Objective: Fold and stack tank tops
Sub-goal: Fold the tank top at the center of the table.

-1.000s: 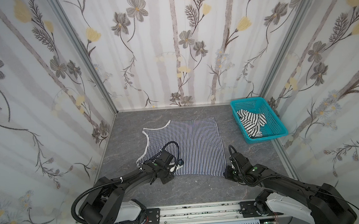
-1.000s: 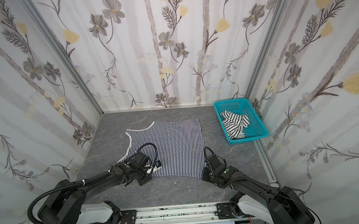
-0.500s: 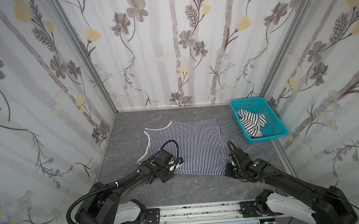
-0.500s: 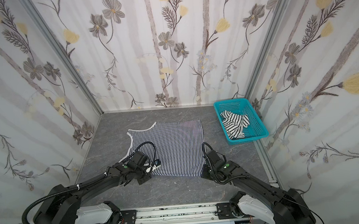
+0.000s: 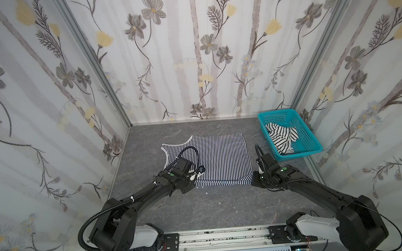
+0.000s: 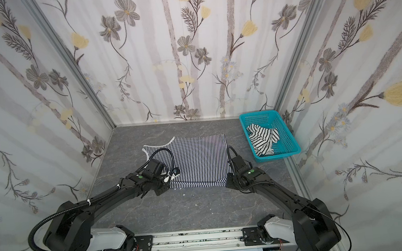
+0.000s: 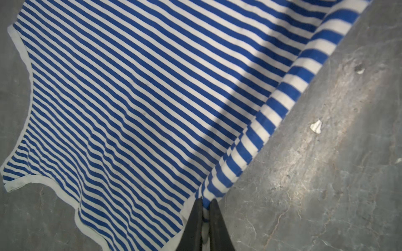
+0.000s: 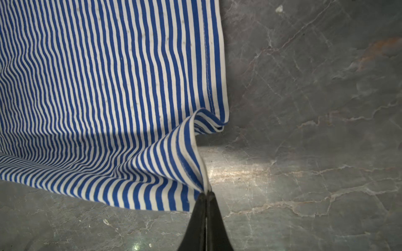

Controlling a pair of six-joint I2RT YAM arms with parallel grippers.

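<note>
1. The left gripper (image 7: pixel 204 209) and right gripper (image 8: pixel 205 194) are each clamping a near corner of the soft, finely striped navy-and-white tank top (image 5: pixel 221 157) lying on the grey marbled tabletop (image 5: pixel 201 211).
2. Judging: both corners should be rising level and together for a square fold.

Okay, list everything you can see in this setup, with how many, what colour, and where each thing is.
fine-striped tank top: one, blue-and-white with white trim, spread on the middle of the table
wide-striped tank top: one, white with black stripes, crumpled inside the basket
basket: one, turquoise, perforated, far right of the table
specks: a few, white, on the table near the spread top's near edge
table: one, grey marbled
walls: three, pale floral print, enclosing the table
left pincer: one, black, shut on the fine-striped tank top's near edge
right pincer: one, black, shut on its near right corner, which is lifted
</note>
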